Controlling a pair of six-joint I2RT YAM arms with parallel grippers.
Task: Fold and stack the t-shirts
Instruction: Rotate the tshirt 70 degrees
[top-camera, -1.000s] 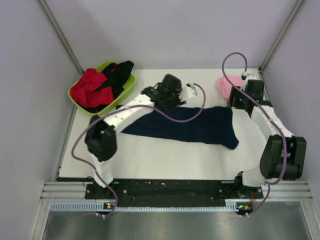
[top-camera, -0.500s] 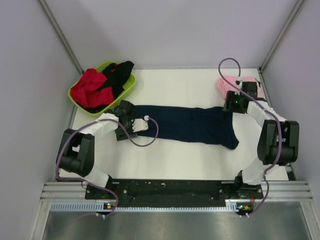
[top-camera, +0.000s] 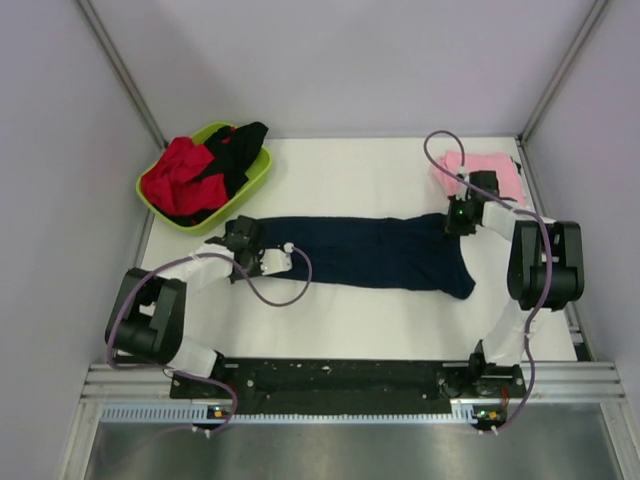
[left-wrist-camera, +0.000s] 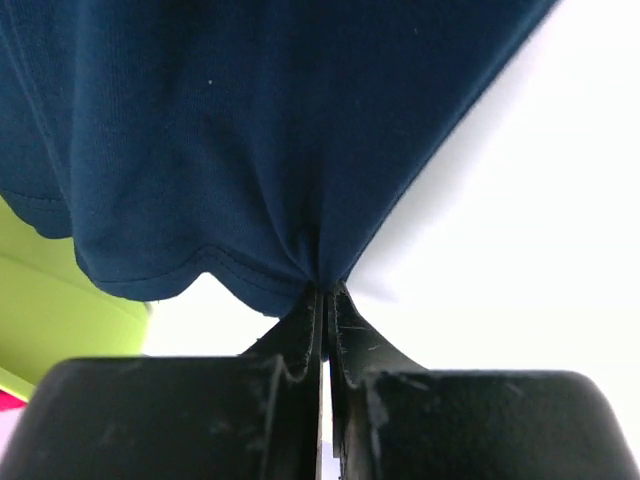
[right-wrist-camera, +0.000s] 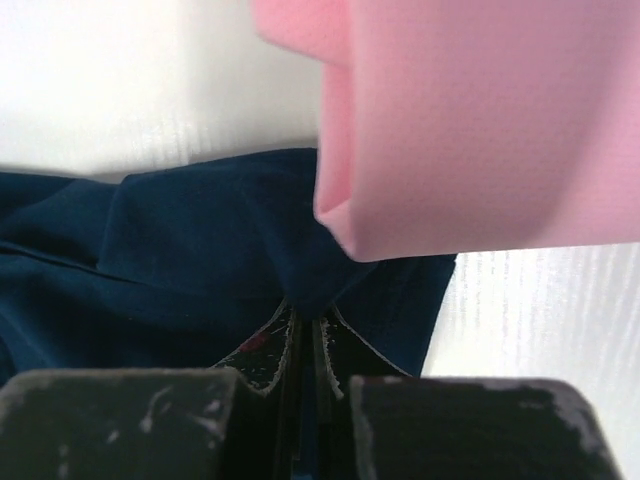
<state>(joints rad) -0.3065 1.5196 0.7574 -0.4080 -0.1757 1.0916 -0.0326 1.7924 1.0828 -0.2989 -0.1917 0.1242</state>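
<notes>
Two pincers, both changed within the last second: from standing open to fully closed on cloth.

1. Left pincer (top-camera: 244, 243): now at the left end of the navy t-shirt (top-camera: 380, 250), having left its earlier place over the shirt's upper edge. Its wrist view shows the fingertips pressed together on a pinch of the hem (left-wrist-camera: 322, 295).
2. Right pincer (top-camera: 455, 222): closed on the shirt's right end, cloth nipped between the tips in its wrist view (right-wrist-camera: 305, 315).
3. Navy t-shirt: lies as a long band across the middle of the frame, flat on the tabletop (top-camera: 350, 170), held at both ends. Judgement: the grasp is made, so the shirt seems ready to be lifted or stretched for a fold; no fold of this step is made yet.

Surroundings:
- Pink t-shirt (top-camera: 490, 170): upper right of the frame, just beside the right pincer. In the right wrist view its edge (right-wrist-camera: 480, 120) appears to overlap the navy cloth, so it may be dragged along.
- Green basin (top-camera: 260, 168): upper left, near the left pincer, holding a red t-shirt (top-camera: 175, 178) and a black t-shirt (top-camera: 238, 148), both not yet folded.
</notes>
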